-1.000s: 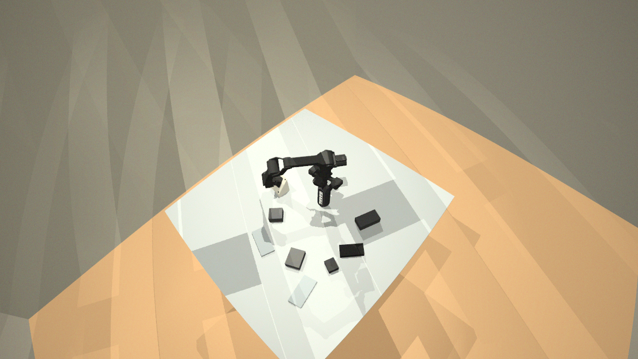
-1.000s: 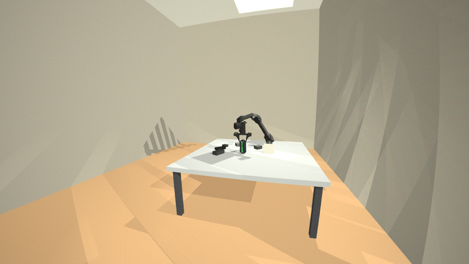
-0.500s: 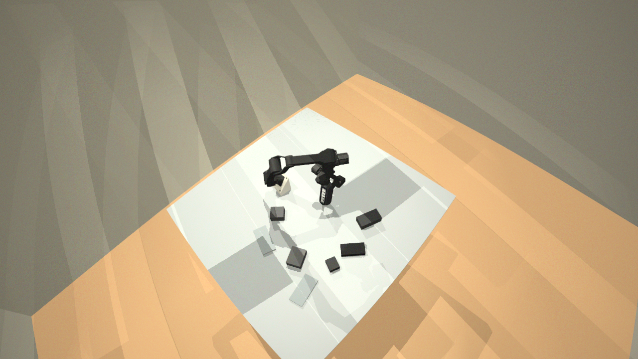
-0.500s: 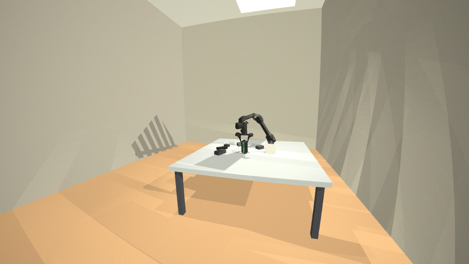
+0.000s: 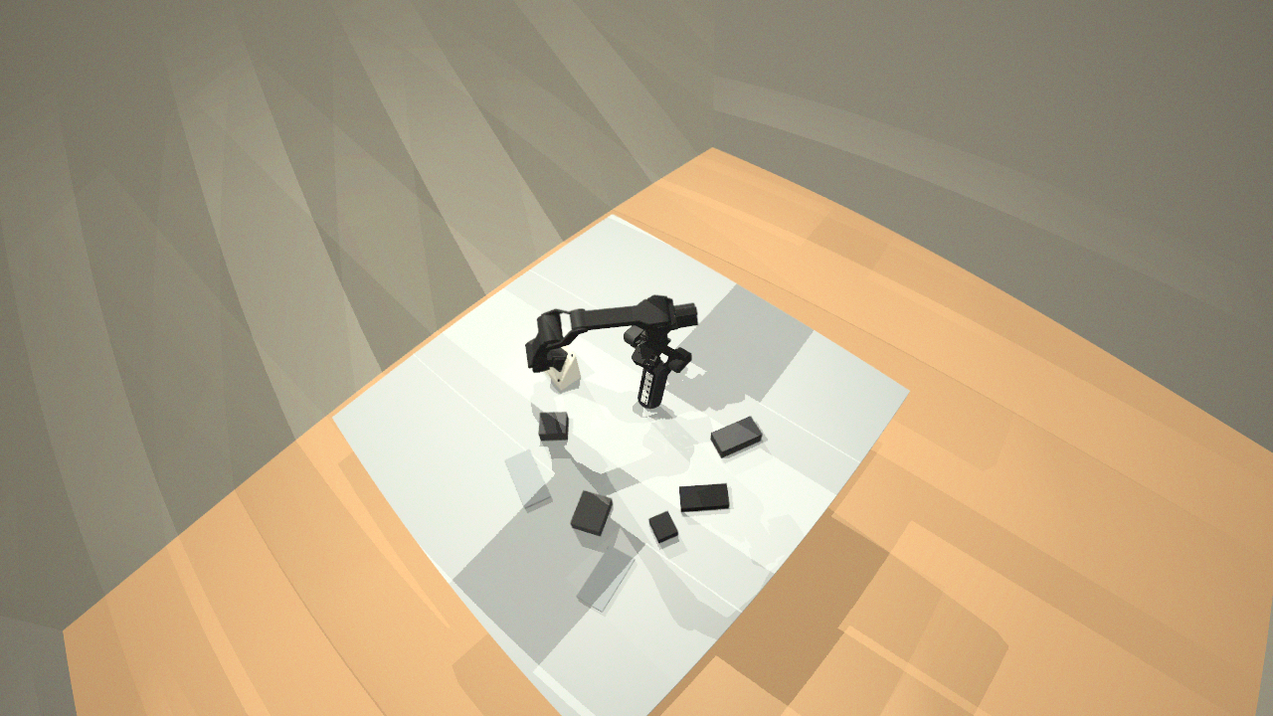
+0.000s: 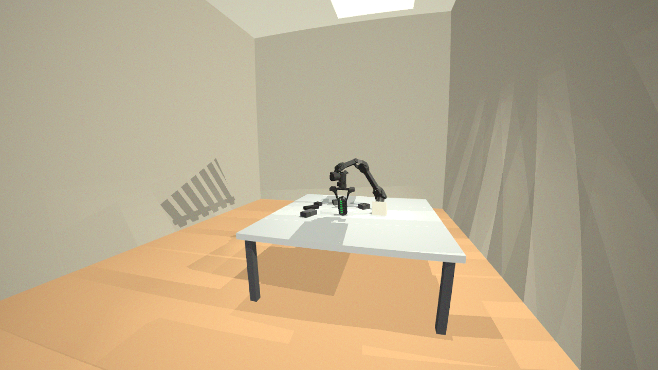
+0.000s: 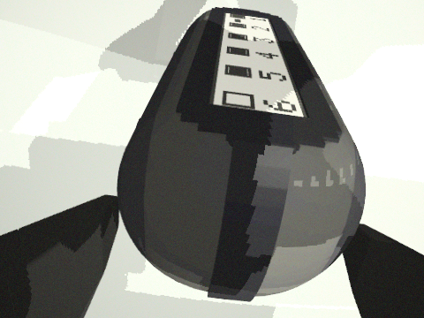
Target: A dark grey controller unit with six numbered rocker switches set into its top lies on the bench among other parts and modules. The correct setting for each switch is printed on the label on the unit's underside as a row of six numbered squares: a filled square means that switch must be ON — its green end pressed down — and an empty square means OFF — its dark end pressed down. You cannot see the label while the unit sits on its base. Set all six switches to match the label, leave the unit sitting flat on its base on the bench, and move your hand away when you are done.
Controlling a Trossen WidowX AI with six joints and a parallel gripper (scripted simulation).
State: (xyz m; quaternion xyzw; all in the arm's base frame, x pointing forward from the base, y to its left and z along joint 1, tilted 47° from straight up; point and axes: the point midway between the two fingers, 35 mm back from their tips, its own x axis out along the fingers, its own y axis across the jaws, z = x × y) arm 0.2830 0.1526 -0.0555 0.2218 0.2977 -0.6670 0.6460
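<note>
Controller unit (image 5: 652,388) (image 6: 342,206) (image 7: 190,185) hangs on end between the gripper's fingertips, its label (image 5: 646,387) (image 7: 258,66) turned up to the wrist view and its rocker switches (image 6: 341,206) facing the exterior view, green ends showing. Whether its lower end touches the bench (image 5: 409,427) (image 6: 395,239) cannot be told. The gripper (image 5: 653,366) (image 6: 342,198) (image 7: 236,225) has its fingers well spread, pinching the casing's rounded sides.

The step in hand looks to be reading the label. Squares 2 to 5 appear filled and 6 empty; 1 looks filled but is small and steeply foreshortened, so a hasty reading could carry a wrong setting onto the switches. Reading the row from the wrong end would put the one OFF switch at the wrong number.

Fingertips on curved flanks give small contact, so the long body could swivel or slip under its own weight. Released while on end, it would probably topple, perhaps onto its switches, knocking some over; it needs laying back on its base first.

Farther out, the nearest dark block (image 5: 553,426) and the longer block (image 5: 736,436) (image 6: 308,213) stand well apart from the unit, yet a wide swing of the arm (image 5: 614,317) (image 6: 371,177) while lowering might still clip one.
</note>
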